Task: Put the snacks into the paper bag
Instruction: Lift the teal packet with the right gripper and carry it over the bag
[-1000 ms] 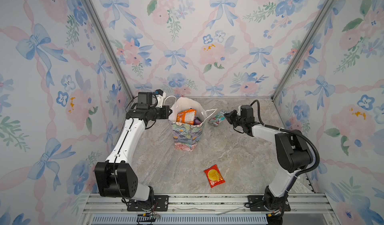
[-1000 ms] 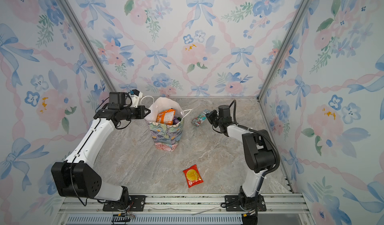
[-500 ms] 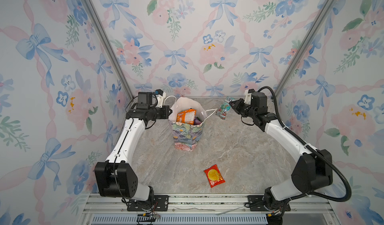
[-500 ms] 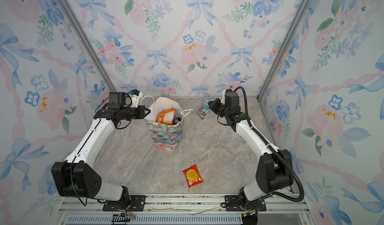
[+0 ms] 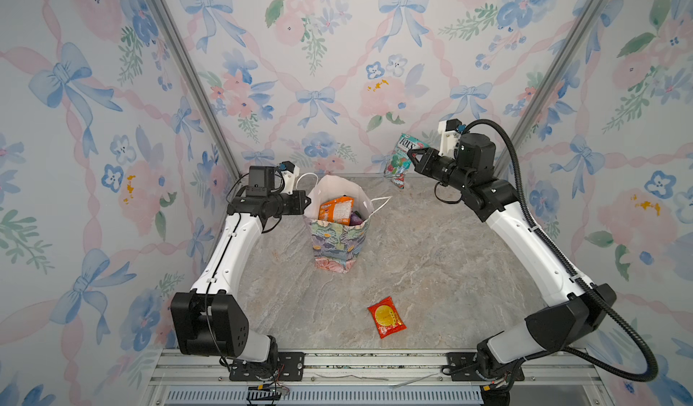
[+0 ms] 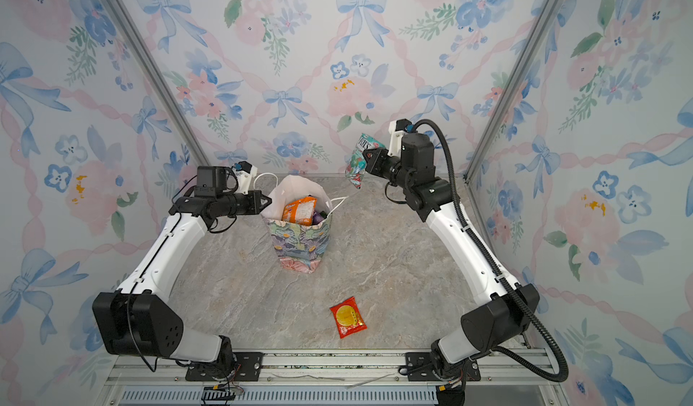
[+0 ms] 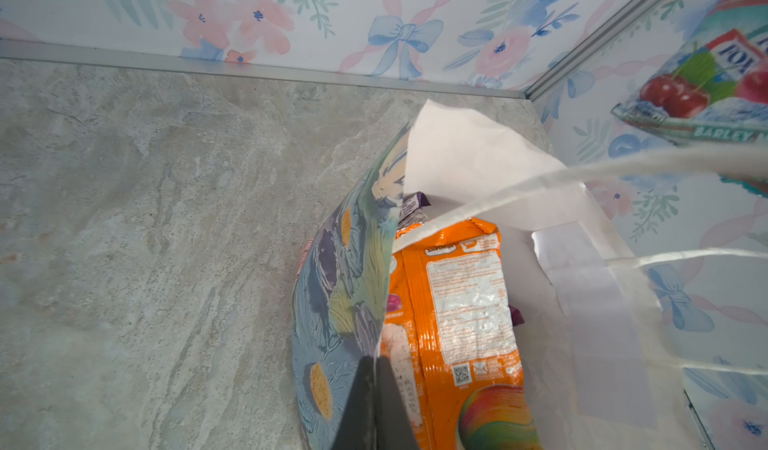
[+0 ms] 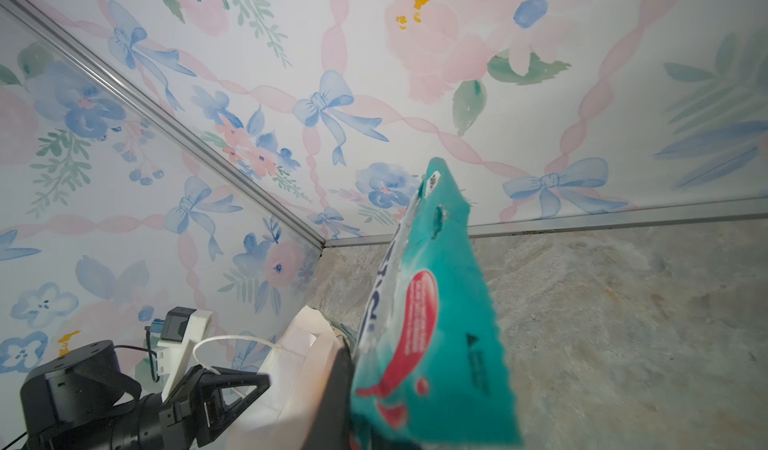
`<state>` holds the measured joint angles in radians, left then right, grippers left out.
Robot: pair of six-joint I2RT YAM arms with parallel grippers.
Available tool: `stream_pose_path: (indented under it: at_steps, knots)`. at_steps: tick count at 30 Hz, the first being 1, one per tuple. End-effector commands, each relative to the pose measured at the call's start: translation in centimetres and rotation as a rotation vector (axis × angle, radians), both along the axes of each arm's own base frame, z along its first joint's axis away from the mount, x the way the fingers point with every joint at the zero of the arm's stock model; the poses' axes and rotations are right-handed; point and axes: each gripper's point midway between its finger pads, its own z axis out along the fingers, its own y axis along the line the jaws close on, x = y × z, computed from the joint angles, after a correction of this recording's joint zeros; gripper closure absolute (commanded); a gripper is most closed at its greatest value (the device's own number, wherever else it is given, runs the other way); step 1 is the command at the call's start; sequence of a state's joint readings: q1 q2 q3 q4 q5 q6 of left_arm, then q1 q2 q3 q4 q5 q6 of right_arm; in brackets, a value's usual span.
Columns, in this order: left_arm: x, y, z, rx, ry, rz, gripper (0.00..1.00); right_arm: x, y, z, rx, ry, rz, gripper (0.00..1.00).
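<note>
The flowered paper bag [image 5: 339, 241] [image 6: 300, 244] stands upright at the middle back of the table. My left gripper [image 5: 305, 200] [image 7: 375, 381] is shut on the bag's left rim and holds its mouth wide. An orange snack [image 5: 336, 210] [image 7: 465, 302] and a purple one [image 5: 355, 218] stick up inside the bag. My right gripper [image 5: 412, 156] [image 6: 368, 156] is shut on a teal FOX'S snack [image 5: 401, 158] [image 8: 432, 323]. That packet hangs in the air, above and to the right of the bag's mouth. A red snack [image 5: 386, 316] [image 6: 347, 316] lies flat on the table near the front.
The marble table [image 5: 431, 258] is closed in by flowered walls at the back and both sides, with metal corner posts. A white cord handle [image 5: 380, 202] sticks out from the bag's right side. A metal rail [image 5: 345, 363] runs along the front edge.
My right arm has lifted the teal packet from low beside the bag to high near the back wall. The left gripper and the bag have stayed put.
</note>
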<state>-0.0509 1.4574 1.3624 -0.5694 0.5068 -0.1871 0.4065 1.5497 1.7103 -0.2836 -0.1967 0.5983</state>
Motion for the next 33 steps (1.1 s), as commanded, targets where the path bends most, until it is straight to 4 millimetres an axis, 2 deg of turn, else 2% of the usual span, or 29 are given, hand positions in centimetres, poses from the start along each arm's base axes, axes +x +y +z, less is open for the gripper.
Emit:
stream_pose_path:
  at_steps: [1,7,9,17,24,29,33]
  knots:
    - [-0.9,0.2,-1.3,0.008,0.043,-0.006,1.00,0.3,0.9,1.4,-0.037,-0.046,0.015,1.00]
    - [-0.9,0.2,-1.3,0.008,0.044,-0.006,1.00,-0.1,3.1,3.9,-0.040,-0.088,0.081,1.00]
    - [-0.9,0.2,-1.3,0.008,0.044,-0.006,1.00,0.0,4.6,3.8,-0.059,-0.087,0.117,1.00]
    - [-0.9,0.2,-1.3,0.008,0.045,-0.006,1.00,-2.0,10.1,5.0,-0.080,-0.116,0.261,1.00]
    - [-0.9,0.2,-1.1,0.009,0.038,-0.006,1.00,-4.4,14.1,3.5,-0.115,-0.085,0.397,1.00]
    - [-0.9,0.2,-1.2,0.010,0.041,-0.006,1.00,-5.8,15.6,1.5,-0.137,-0.041,0.453,1.00]
    - [-0.9,0.3,-1.2,0.011,0.040,-0.004,1.00,-6.7,16.0,0.1,-0.148,-0.012,0.473,1.00]
